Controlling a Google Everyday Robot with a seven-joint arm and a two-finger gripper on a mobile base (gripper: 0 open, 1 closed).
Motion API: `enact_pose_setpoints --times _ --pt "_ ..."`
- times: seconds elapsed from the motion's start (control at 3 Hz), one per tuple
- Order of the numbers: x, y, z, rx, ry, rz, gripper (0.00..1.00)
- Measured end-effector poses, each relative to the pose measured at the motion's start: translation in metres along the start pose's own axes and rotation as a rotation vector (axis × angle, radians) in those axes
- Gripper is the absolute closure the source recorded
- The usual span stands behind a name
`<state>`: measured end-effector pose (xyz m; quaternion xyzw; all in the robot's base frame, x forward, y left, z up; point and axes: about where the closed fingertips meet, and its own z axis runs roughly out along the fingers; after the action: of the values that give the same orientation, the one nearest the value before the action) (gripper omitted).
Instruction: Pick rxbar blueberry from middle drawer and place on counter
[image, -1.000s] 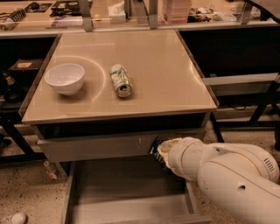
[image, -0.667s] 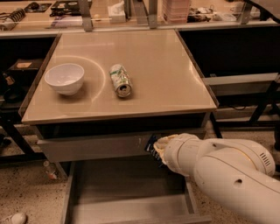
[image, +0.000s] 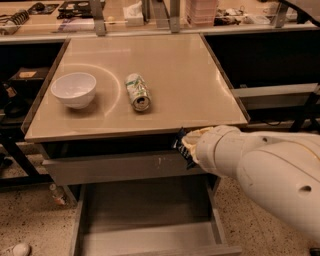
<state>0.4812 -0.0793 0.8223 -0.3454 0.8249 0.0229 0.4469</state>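
Note:
My gripper (image: 189, 146) is at the front edge of the counter (image: 165, 60), right of centre, mostly hidden behind my white arm (image: 260, 170). It is shut on the rxbar blueberry (image: 181, 148), a dark wrapped bar that sticks out to the left of the wrist, just below the counter's rim and in front of the top drawer front. The middle drawer (image: 145, 220) is pulled open below, its plain grey floor bare.
A white bowl (image: 74, 89) stands on the counter's left. A crushed green-white can (image: 137, 92) lies on its side near the middle. A grey drawer front with pale scratches (image: 120, 167) sits above the open drawer. A cluttered shelf runs along the back.
My gripper with the bar has risen a little, from beside the top drawer front up to the counter's front rim. Bowl and can have not moved.

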Motion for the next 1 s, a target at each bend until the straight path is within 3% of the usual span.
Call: enact_pose_setpoints --times 0.33,1.0 --pt "-0.019 -0.035 -0.034 0.069 -0.006 -0.012 1.00" --pt "-0.031 -0.046 -0.025 0.075 -0.026 -0.001 1.00"
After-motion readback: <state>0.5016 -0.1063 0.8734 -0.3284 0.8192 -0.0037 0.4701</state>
